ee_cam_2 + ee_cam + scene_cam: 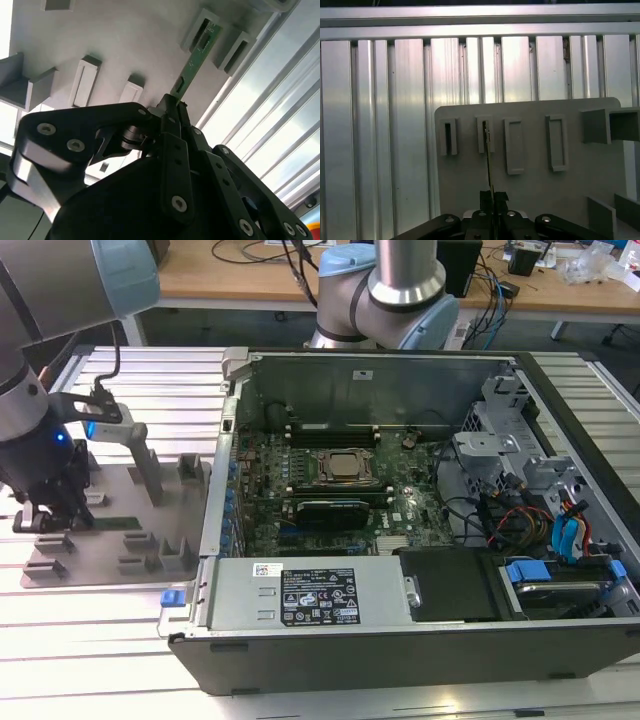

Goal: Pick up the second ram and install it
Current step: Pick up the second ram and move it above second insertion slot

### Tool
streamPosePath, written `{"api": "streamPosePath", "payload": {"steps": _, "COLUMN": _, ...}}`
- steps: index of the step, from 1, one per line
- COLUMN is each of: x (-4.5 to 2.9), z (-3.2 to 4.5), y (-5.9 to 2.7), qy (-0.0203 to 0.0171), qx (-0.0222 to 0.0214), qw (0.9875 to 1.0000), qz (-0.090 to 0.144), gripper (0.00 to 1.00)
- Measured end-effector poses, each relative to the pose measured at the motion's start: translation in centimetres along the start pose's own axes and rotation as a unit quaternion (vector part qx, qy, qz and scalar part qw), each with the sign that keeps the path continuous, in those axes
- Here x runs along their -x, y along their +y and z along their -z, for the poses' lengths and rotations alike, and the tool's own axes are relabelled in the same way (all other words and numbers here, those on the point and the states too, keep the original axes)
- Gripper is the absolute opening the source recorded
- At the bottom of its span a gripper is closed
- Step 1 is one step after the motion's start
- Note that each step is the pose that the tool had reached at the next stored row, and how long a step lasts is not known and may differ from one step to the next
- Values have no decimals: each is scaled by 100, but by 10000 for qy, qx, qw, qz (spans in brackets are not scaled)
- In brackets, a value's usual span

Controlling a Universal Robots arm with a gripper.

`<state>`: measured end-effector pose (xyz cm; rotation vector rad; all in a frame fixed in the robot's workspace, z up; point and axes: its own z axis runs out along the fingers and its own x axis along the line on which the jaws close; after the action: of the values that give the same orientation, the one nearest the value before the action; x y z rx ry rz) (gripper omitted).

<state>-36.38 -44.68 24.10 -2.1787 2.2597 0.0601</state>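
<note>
End effector (172, 104) clamped on ram (199, 52), far end clear above tray (125, 40) slot; I'd keep lift straight, no twist

You are working on a table (90, 640) of ribbed silver metal, built of long slats with dark grooves between them. The same slats appear in both wrist views (280, 125) (380, 125). Light lies hard on the metal, and in the exterior view the near slats glare almost white. Behind the table stands a wooden desk (230, 270) with a pale brown top. Cables (492, 310) hang over its front edge toward the exterior view's right, and crumpled clear plastic (592, 260) lies on it at the far right.
</note>
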Motion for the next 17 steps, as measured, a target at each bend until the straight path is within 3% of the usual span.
{"api": "streamPosePath", "payload": {"steps": 17, "x": 13, "z": 468, "y": 12, "qy": -1, "qx": 0, "qw": 10000, "qz": 0, "gripper": 13}}
